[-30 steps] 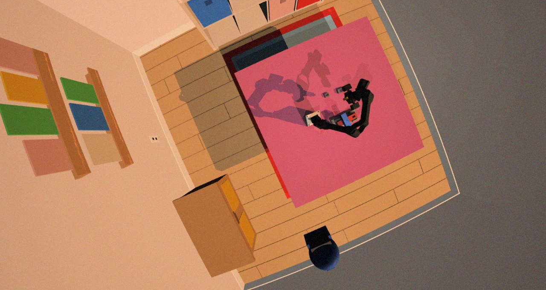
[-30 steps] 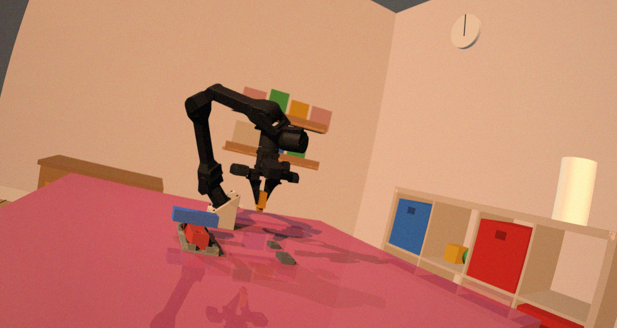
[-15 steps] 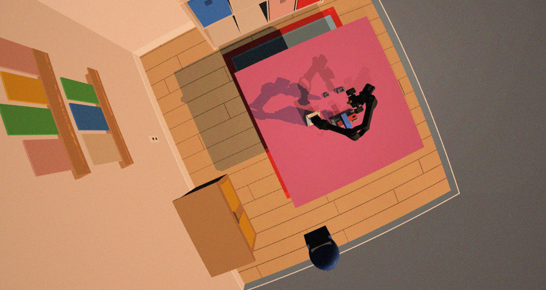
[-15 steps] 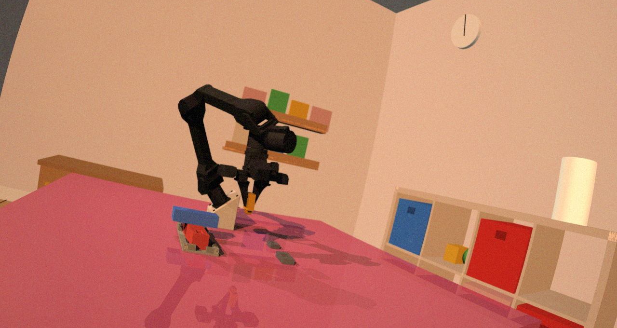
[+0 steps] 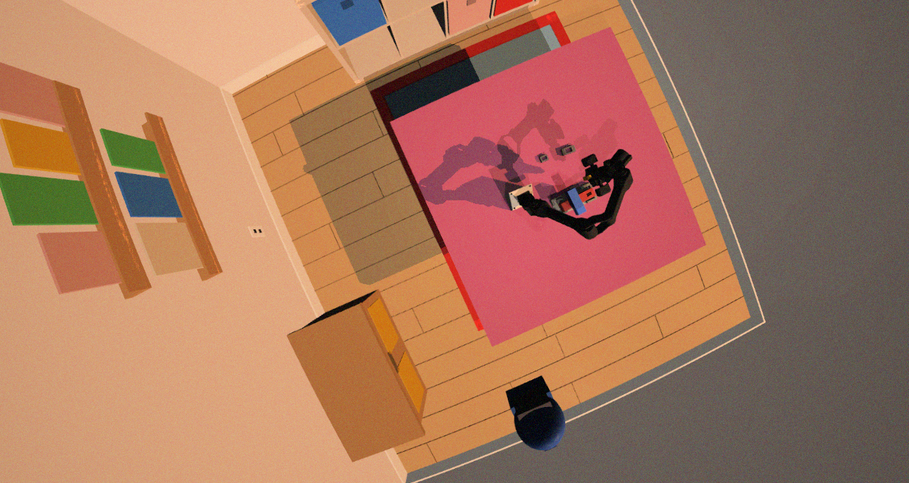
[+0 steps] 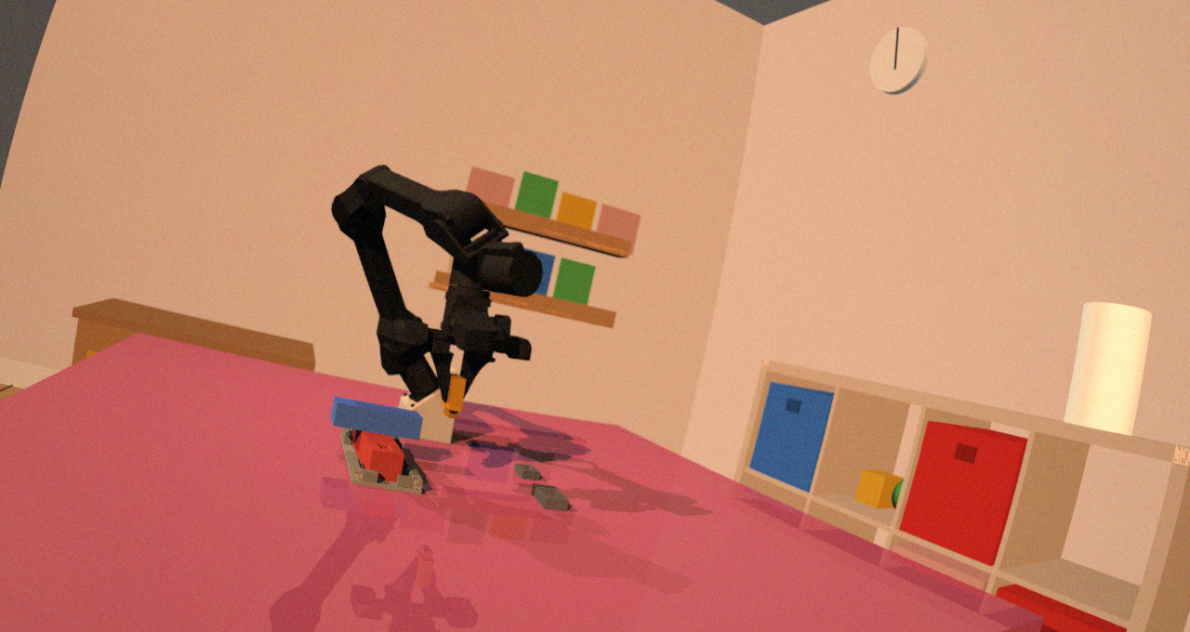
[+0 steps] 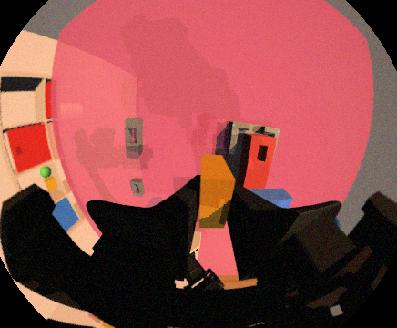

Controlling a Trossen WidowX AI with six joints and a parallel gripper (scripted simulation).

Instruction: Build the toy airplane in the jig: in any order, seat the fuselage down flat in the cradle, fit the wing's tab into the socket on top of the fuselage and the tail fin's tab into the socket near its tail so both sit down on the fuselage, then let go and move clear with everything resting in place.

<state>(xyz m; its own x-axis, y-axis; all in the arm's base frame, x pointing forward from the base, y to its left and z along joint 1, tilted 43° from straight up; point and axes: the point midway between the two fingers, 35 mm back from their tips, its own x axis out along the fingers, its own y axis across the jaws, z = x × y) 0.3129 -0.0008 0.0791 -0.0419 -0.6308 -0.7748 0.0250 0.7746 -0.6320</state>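
My gripper [image 5: 589, 177] [image 6: 456, 381] [image 7: 211, 179] is shut on the orange tail fin [image 6: 454, 395] [image 7: 214, 178], held upright in the air to one side of the fuselage's tail end. The red fuselage [image 5: 586, 194] [image 6: 380, 456] [image 7: 255, 170] lies in the grey jig [image 6: 380, 486] [image 7: 239, 126]; I cannot tell whether it is fully flat. A dark socket opening shows on its tail end in the wrist view. The blue wing [image 5: 576, 200] [image 6: 376, 417] [image 7: 273, 197] lies across the top of the fuselage; its tab is hidden. My fingers partly cover the fuselage and wing in the wrist view.
A larger grey holder [image 5: 564, 150] [image 6: 550, 496] [image 7: 134, 149] and a smaller grey holder [image 5: 542, 158] [image 6: 526, 471] [image 7: 139, 192] stand on the pink table [image 5: 540, 289] [image 6: 207, 528] [image 7: 299, 68] beside the jig. The arm's pale base [image 6: 439, 423] is behind the jig.
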